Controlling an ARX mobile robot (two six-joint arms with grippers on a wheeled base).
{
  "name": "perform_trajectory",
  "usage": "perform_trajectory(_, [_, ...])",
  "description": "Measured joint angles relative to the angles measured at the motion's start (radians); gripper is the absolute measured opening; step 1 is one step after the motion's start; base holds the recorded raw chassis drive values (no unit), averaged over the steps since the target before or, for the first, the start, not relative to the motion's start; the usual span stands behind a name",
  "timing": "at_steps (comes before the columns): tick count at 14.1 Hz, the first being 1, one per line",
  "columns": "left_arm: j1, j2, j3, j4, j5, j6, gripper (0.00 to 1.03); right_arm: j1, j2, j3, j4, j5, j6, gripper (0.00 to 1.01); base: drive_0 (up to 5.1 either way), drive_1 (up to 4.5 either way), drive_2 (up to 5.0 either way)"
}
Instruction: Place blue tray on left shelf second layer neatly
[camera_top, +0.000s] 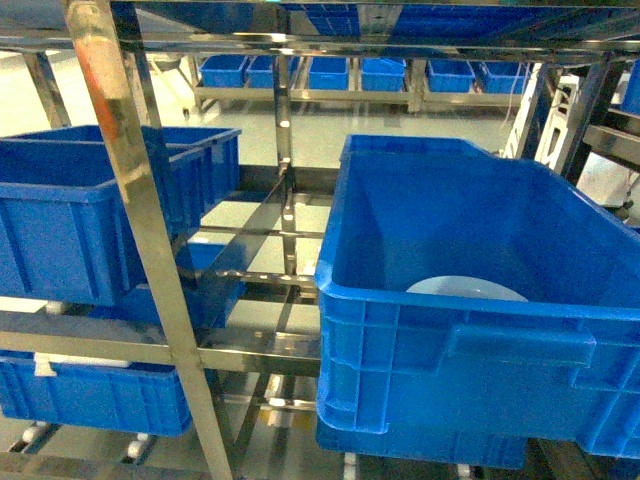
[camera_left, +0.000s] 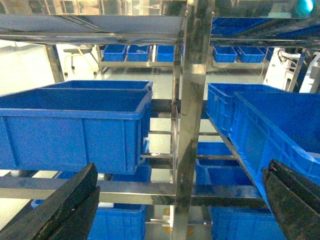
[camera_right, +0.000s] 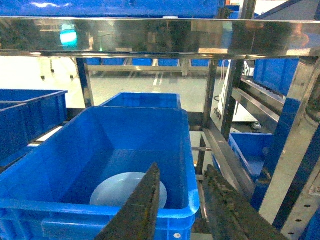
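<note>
The blue tray (camera_top: 465, 288) is a pale sky-blue dish lying flat on the floor of a big deep-blue crate (camera_top: 480, 360); the crate's near wall hides its lower part. In the right wrist view the blue tray (camera_right: 117, 192) lies just beyond and left of my right gripper (camera_right: 182, 169), which is open, with the crate's near right corner (camera_right: 192, 212) showing between its fingers. My left gripper (camera_left: 180, 200) is wide open with nothing in it, facing an upright post (camera_left: 192, 125) of the left shelf (camera_top: 150, 230). Neither gripper shows in the head view.
Deep-blue crates (camera_top: 70, 215) sit on the steel rack's tier at the left, with more crates (camera_top: 95, 395) on the tier below. A steel rail (camera_right: 160, 35) runs overhead. More crates (camera_top: 330, 72) stand on a far rack. Another rack post (camera_right: 295, 150) rises close on the right.
</note>
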Motion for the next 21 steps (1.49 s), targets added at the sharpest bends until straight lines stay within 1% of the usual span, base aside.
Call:
perform_trajectory(2, [0.000,0.000,0.000,0.000,0.000,0.000,0.98,0.000,-0.064,-0.046,-0.035,-0.001,-0.014,0.06,0.0,0.00,0.0])
perform_trajectory(3, [0.000,0.000,0.000,0.000,0.000,0.000,0.98,0.000,-0.095,-0.064,-0.055,-0.001,-0.022,0.02,0.0,0.00,0.0])
perform_trajectory(8, [0.000,0.000,0.000,0.000,0.000,0.000,0.98,0.000,-0.261,-0.113,-0.163,-0.001,-0.021,0.02,0.0,0.00,0.0])
perform_trajectory(9, [0.000,0.000,0.000,0.000,0.000,0.000,0.98,0.000,-0.276,-0.136,-0.120,-0.001,-0.021,0.02,0.0,0.00,0.0])
perform_trajectory(11, [0.000,0.000,0.000,0.000,0.000,0.000,0.98,0.000,-0.333,-0.137,-0.195,-0.001,-0.021,0.02,0.0,0.00,0.0])
perform_trajectory(18, [0.000,0.000,0.000,0.000,0.000,0.000,0.98,0.000,-0.490,-0.137,-0.349,-0.001,-0.021,0.02,0.0,0.00,0.0])
perform_trajectory(19, [0.000,0.000,0.000,0.000,0.000,0.000,0.98,0.000,-0.557,-0.136,-0.452,-0.001,-0.021,0.02,0.0,0.00,0.0])
perform_trajectory(20, [0.000,0.000,0.000,0.000,-0.002,0.000,0.98,0.000,-0.653,-0.137,-0.529,-0.001,-0.021,0.02,0.0,0.00,0.0])
perform_trajectory(21, [0.000,0.000,0.000,0.000,0.000,0.000,0.98,0.000,-0.659,-0.133,-0.516,0.000,-0.021,0.02,0.0,0.00,0.0])
